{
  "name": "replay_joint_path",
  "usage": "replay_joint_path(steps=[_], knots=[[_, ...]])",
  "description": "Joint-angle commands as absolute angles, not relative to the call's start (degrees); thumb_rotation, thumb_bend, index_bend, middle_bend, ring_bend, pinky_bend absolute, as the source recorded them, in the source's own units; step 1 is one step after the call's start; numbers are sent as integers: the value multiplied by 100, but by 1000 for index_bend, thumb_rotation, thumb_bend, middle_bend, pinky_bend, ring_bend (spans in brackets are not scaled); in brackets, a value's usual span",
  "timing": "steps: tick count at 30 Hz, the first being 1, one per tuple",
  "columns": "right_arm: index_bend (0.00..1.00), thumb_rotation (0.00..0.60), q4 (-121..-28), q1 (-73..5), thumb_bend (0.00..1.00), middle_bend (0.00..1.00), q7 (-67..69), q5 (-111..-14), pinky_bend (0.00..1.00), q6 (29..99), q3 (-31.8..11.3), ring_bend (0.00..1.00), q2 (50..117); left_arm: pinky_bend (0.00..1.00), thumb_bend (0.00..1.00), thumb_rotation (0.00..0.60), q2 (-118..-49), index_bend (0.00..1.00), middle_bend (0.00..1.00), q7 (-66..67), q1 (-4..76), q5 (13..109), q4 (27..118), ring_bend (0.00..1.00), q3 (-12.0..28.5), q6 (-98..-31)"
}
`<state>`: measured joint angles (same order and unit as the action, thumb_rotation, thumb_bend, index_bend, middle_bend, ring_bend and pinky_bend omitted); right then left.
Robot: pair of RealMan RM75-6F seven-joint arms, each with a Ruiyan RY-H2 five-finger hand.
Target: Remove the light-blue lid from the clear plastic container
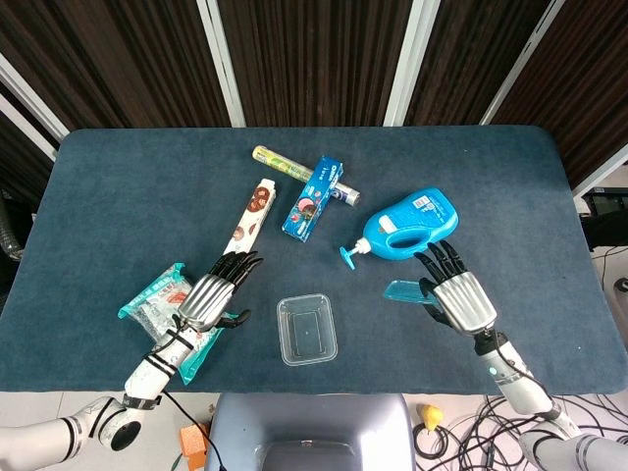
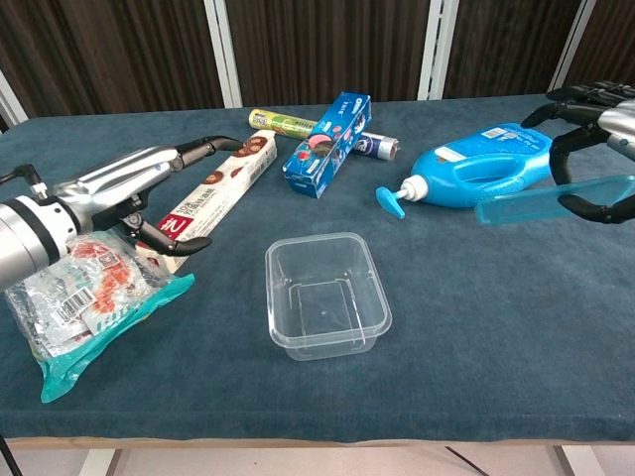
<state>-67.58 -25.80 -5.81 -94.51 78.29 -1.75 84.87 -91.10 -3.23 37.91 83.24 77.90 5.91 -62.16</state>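
Note:
The clear plastic container [image 1: 307, 330] [image 2: 324, 293] stands uncovered on the blue table near its front edge, with nothing touching it. My right hand [image 1: 457, 297] [image 2: 596, 117] holds the light-blue lid [image 1: 404, 290] [image 2: 552, 199] in the air, well to the right of the container and in front of the blue bottle. My left hand [image 1: 211, 291] [image 2: 139, 183] hovers to the left of the container, fingers spread and holding nothing, over the snack bag and the long box.
A blue pump bottle [image 1: 409, 225] [image 2: 480, 166] lies right of centre. An Oreo box [image 1: 312, 199], a green tube [image 1: 281, 161] and a long biscuit box [image 1: 248, 225] lie at the back middle. A snack bag [image 1: 165, 312] [image 2: 81, 293] sits front left.

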Motion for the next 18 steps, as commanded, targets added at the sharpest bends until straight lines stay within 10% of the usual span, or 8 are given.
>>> replay_joint_path(steps=[1,4,9,18], knots=[[672,600,-6178,-2468,538,148,-477,-9494,0,7881,-45,0,8796,0,303,600,-9126,0,0,-310,3778,8351,7766,0,563,-6235],[461,600,-5936,-2449,530,140,-393,-9529,0,7770,70,0,9031,0,303,600,-9144,0,0,-280,3769,8390,7746,0,534,-6254],[17,600,-6025,-2411,189,11,-535,-9438,0,7560,133,0,9094,0,301,600,-9120,0,0,-267,3752,8448,7761,0,503,-6300],[0,600,-8193,-2395,29,0,-1528,-9300,0,6663,620,0,8009,0,293,600,-8612,0,0,-266,3607,8641,8183,0,336,-6451]])
